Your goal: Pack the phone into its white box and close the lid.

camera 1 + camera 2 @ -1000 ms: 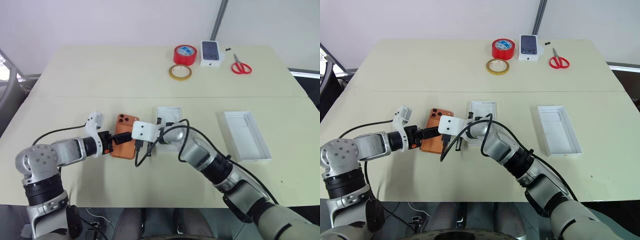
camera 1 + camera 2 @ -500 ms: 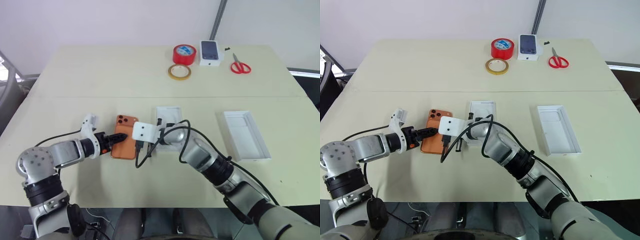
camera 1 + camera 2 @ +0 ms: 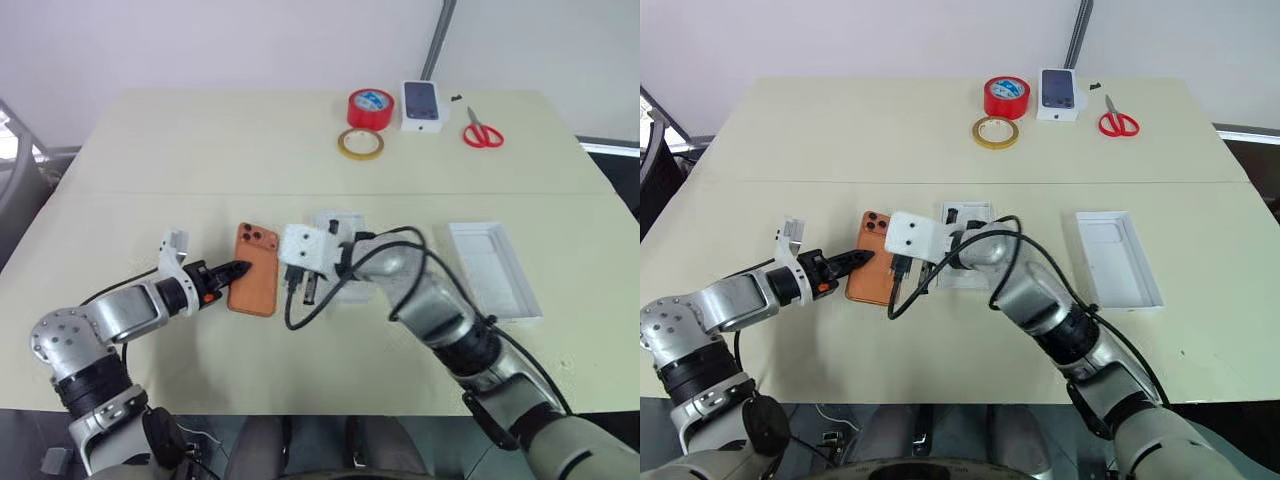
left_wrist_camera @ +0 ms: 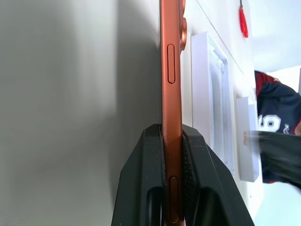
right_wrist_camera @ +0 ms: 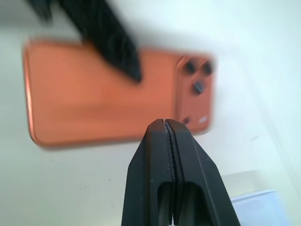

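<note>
The left gripper (image 4: 172, 175) pinches the slim orange phone (image 3: 254, 281) by its long edge, above the pale table (image 3: 200, 150), beside the shallow white box (image 3: 345, 262). The right gripper (image 5: 169, 136) is squeezed shut, holding nothing.

**Item Count on the Surface**

One surface (image 3: 200, 150), carrying the following.

Phones: one, orange (image 3: 254, 282).

Tape rolls: two. One red (image 3: 370, 108), one thin yellowish ring (image 3: 360, 144).

Scissors: one pair, red-handled (image 3: 481, 132).

White cardboard pieces: three. One small box printed with a dark phone (image 3: 422, 106); one open tray, partly hidden behind the right arm (image 3: 968, 215); one deeper open tray well to the right (image 3: 493, 268).

Claws: two, one left (image 3: 236, 268), one right (image 5: 170, 129).
</note>
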`<state>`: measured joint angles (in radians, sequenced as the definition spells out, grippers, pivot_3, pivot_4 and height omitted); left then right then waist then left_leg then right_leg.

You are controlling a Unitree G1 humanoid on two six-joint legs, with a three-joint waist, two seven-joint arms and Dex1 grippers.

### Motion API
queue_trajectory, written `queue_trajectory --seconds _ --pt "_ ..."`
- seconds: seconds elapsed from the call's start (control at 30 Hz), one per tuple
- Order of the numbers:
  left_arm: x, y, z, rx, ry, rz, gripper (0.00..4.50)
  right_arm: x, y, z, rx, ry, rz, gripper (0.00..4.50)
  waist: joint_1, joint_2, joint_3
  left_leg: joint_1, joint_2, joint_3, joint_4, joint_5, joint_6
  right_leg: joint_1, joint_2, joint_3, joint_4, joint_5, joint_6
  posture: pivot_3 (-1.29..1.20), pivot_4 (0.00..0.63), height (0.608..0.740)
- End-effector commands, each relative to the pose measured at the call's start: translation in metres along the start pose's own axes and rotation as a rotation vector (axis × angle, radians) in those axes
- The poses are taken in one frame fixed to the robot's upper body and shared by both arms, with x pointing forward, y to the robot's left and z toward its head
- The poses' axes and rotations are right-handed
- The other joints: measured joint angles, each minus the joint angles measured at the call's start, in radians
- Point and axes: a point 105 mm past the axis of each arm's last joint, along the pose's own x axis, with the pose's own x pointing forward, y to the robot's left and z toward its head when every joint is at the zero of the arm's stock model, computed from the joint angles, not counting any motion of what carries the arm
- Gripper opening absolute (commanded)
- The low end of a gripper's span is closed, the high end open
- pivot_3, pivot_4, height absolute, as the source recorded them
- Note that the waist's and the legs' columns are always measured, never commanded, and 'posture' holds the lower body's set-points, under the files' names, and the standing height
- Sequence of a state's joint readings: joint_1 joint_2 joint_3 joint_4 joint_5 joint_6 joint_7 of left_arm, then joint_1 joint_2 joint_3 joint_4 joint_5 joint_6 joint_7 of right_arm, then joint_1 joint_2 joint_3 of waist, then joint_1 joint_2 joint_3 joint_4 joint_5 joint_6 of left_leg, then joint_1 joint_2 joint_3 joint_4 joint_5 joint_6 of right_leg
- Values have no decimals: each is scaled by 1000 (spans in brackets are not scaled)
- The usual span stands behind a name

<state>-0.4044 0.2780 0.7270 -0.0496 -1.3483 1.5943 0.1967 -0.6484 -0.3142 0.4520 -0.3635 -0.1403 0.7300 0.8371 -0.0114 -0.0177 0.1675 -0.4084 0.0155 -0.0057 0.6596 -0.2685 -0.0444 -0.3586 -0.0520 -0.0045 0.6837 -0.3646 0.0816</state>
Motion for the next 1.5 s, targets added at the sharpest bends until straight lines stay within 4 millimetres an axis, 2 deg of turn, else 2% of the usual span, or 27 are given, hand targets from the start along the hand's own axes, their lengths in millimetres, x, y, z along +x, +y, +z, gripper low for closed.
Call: queue_trajectory --seconds 0.03,0.17,0.3,0.37,0.57,0.83,0.97,1.1,1.27,1.5 --pt "2 -23 20 -7 -114 -82 30 -40 -11 14 12 -123 -51 0 5 -1 1 0 0 0 0 0 0 0 0 0 0 0 0 0 150 740" --pt "15 -51 30 -55 -171 -165 30 -71 -16 -7 118 -75 -48 0 5 -3 2 -1 0 0 0 0 0 1 0 0 -1 0 0 0 150 740" --pt "45 -85 16 -103 -124 -236 30 -98 -25 -30 260 -48 -120 0 6 -3 2 -1 0 0 0 0 0 1 0 0 -2 0 0 0 150 740" --pt "55 -94 7 -110 -95 -245 30 -107 -24 -36 294 -44 -133 0 4 -4 2 -1 0 1 0 0 1 2 0 0 -3 0 0 0 150 740" --pt "87 -100 -23 -113 0 -210 30 -128 -18 -60 322 52 -186 0 -2 -3 2 0 0 1 0 0 1 2 2 0 -3 0 0 0 150 740" --pt "95 -97 -44 -75 61 -181 30 -135 -19 -70 319 91 -230 0 5 -3 2 -1 0 1 1 0 0 2 2 1 -3 0 0 0 150 740" --pt "96 -95 -47 -40 72 -166 30 -135 -19 -71 319 94 -233 0 5 -3 2 -1 0 1 1 0 0 2 2 1 -3 0 0 0 150 740" --pt "97 -95 -45 -35 61 -172 1866 -135 -17 -75 320 106 -232 0 6 -3 2 -1 0 1 1 0 0 2 2 1 -3 0 0 0 150 740" --pt "101 -94 -43 -38 49 -171 4455 -135 -16 -78 315 118 -233 0 10 -3 2 0 0 1 1 0 0 3 2 1 -3 0 0 0 150 740" --pt "103 -99 -39 -27 33 -189 4489 -135 -16 -79 310 124 -237 0 23 -3 2 0 0 1 1 0 0 3 3 1 -3 0 0 0 150 740"
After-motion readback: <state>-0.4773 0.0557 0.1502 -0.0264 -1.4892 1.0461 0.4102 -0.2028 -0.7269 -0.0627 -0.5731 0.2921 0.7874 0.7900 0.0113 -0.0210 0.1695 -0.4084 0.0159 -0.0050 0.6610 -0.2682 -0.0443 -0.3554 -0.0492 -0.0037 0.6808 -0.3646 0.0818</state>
